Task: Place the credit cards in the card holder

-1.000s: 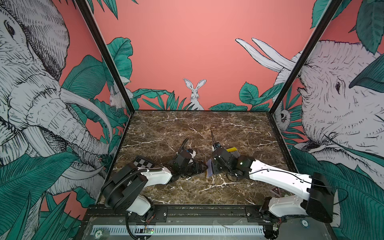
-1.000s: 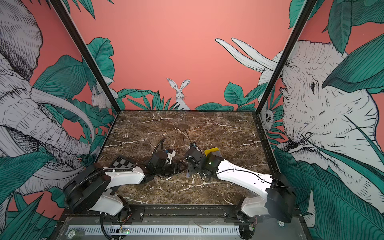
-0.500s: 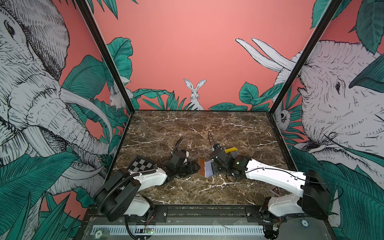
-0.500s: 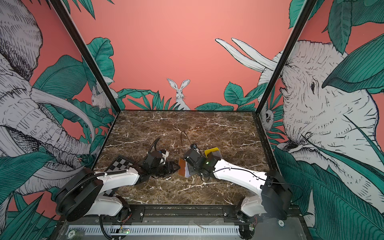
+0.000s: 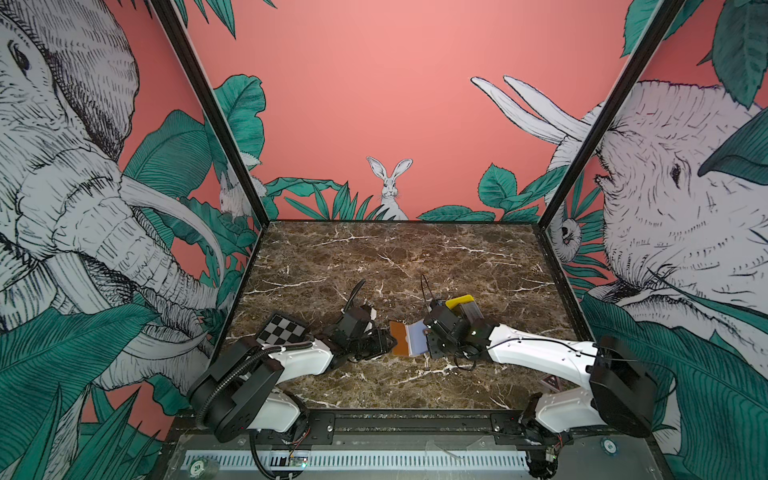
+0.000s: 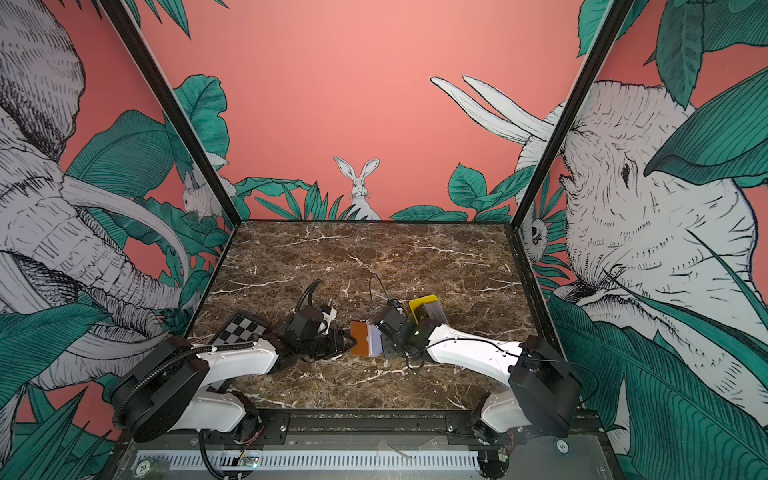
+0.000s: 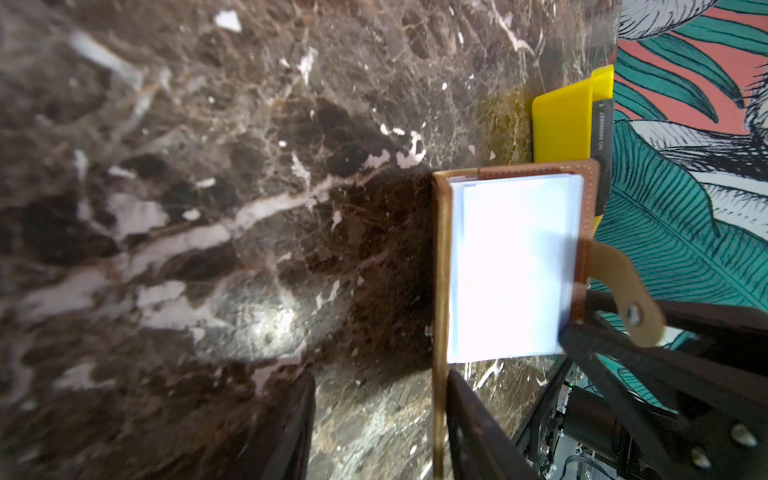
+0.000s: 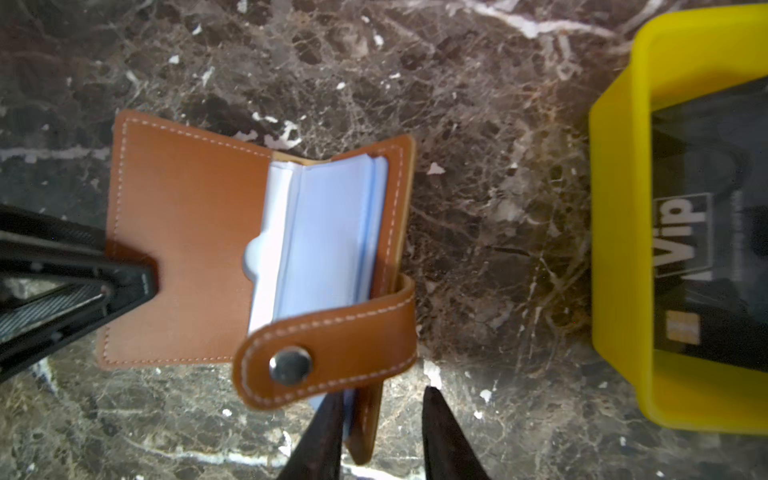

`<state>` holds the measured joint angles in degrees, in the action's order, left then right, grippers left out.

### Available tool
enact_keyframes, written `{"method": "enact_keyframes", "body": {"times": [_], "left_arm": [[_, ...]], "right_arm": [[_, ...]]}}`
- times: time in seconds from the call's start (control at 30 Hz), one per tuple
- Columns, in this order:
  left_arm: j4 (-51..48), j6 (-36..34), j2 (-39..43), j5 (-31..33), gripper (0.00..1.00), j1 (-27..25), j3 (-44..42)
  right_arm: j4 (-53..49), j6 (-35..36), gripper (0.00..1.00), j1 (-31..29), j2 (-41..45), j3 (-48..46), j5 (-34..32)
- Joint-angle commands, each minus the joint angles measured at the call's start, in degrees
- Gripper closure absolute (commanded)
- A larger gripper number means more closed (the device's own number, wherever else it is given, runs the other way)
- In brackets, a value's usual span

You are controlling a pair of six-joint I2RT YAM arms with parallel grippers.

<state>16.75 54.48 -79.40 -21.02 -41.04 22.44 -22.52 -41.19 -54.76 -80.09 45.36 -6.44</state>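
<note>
The holder (image 5: 405, 338) sits open on the worktop (image 5: 374, 257) — left claw (image 7: 379, 374) parted around one cover's edge, right claw (image 8: 382, 392) parted around the other. The cards (image 8: 706, 232) lie in the yellow tray (image 8: 615, 249) just beside it.

Glossy white shells and black joint housings form both arms (image 5: 303, 361), tipped by the black left pincer (image 5: 388, 341) and right pincer (image 5: 428, 343); a ribbed black hose (image 5: 253, 357) lines the left arm.

The far half of the brown marble table (image 5: 395, 257) is free. The open tan leather card holder (image 5: 402, 347) fills the gap between left gripper (image 5: 390, 343) and right gripper (image 5: 427, 337); a yellow rectangular tray (image 5: 459, 300) seems just behind
</note>
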Motion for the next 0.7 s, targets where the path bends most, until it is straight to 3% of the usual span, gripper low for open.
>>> {"method": "enact_keyframes", "body": {"times": [0.0,0.37,0.67], "left_arm": [[2.9,0.9,-1.8,-0.5,0.49,-0.1,-2.9],[1.5,-1.9,0.4,-1.7,0.52,-0.5,-2.4],[1.0,-0.9,4.9,-0.2,0.52,-0.6,-4.1]], "right_arm": [[7.3,-1.3,0.64,0.2,2.7,-0.9,6.1],[15.4,0.3,0.63,0.2,5.6,-1.1,10.1],[12.6,0.6,0.63,0.5,5.4,-1.9,5.9]]}}
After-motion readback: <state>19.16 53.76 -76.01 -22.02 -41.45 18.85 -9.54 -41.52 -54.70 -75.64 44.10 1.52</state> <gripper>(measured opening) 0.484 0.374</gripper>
